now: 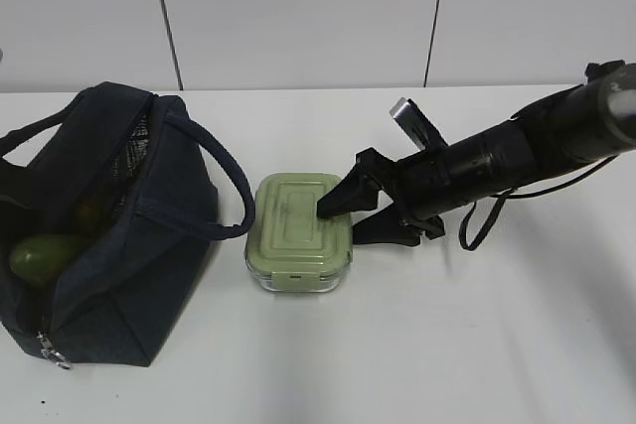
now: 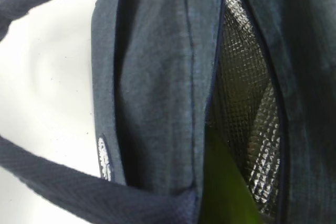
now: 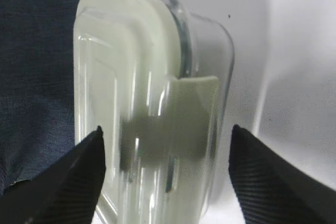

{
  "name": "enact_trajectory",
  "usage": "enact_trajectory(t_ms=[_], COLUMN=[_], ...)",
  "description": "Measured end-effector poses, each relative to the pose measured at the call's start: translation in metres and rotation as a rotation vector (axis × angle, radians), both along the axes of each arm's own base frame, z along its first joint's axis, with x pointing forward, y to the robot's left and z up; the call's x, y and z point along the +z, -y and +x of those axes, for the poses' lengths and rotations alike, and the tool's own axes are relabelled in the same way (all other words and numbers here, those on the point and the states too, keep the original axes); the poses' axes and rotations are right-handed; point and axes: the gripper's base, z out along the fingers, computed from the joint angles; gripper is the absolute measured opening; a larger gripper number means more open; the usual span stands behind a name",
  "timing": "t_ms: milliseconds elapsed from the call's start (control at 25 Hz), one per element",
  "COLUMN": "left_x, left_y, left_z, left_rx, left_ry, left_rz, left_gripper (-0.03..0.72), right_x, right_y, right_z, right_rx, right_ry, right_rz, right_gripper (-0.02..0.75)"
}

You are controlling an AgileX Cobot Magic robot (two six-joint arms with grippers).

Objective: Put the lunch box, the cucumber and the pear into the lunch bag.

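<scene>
The navy lunch bag stands open at the left. The green cucumber lies inside its mouth. A dim yellowish-brown shape deeper in may be the pear; it is too dark to tell. The lunch box with its sage-green lid sits on the table just right of the bag. My right gripper is open, with one finger over the lid and one beside the box's right end. In the right wrist view the gripper straddles the box. The left wrist view shows only the bag and the cucumber.
A bag handle loop arches between the bag and the box. The metal zipper pull hangs at the bag's near corner. Silver lining shows inside. A black cable dangles under my right arm. The white table meets a wall behind.
</scene>
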Motion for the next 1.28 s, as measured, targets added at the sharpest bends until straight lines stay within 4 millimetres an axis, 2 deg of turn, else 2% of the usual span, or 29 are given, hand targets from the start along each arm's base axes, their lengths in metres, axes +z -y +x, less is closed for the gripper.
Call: enact_trajectory(t_ms=[240, 360, 480, 560, 640, 1040, 1160, 1280], left_x=[0.0, 0.0, 0.0, 0.0, 0.0, 0.0, 0.0, 0.0], left_y=[0.0, 0.0, 0.0, 0.0, 0.0, 0.0, 0.0, 0.0], left_z=[0.0, 0.0, 0.0, 0.0, 0.0, 0.0, 0.0, 0.0], left_rx=[0.0, 0.0, 0.0, 0.0, 0.0, -0.001, -0.001, -0.002], left_ry=[-0.001, -0.001, -0.001, -0.001, -0.002, -0.004, -0.004, -0.005], left_rz=[0.0, 0.0, 0.0, 0.0, 0.0, 0.0, 0.001, 0.002], left_gripper=[-0.019, -0.02, -0.02, -0.02, -0.02, -0.02, -0.02, -0.02], right_x=[-0.012, -0.011, -0.01, -0.01, -0.01, -0.008, 0.007, 0.034], right_y=[-0.002, -0.003, -0.003, -0.003, -0.004, 0.0, 0.006, 0.015], right_z=[0.001, 0.001, 0.001, 0.001, 0.001, -0.001, 0.001, 0.003], right_rx=[0.021, 0.035, 0.038, 0.034, 0.034, 0.066, 0.063, 0.047], right_ry=[-0.029, -0.02, -0.02, -0.022, -0.022, -0.03, 0.014, 0.081], right_rz=[0.026, 0.032, 0.036, 0.045, 0.046, 0.06, 0.058, 0.069], right_gripper=[0.563, 0.554, 0.491, 0.417, 0.388, 0.38, 0.38, 0.38])
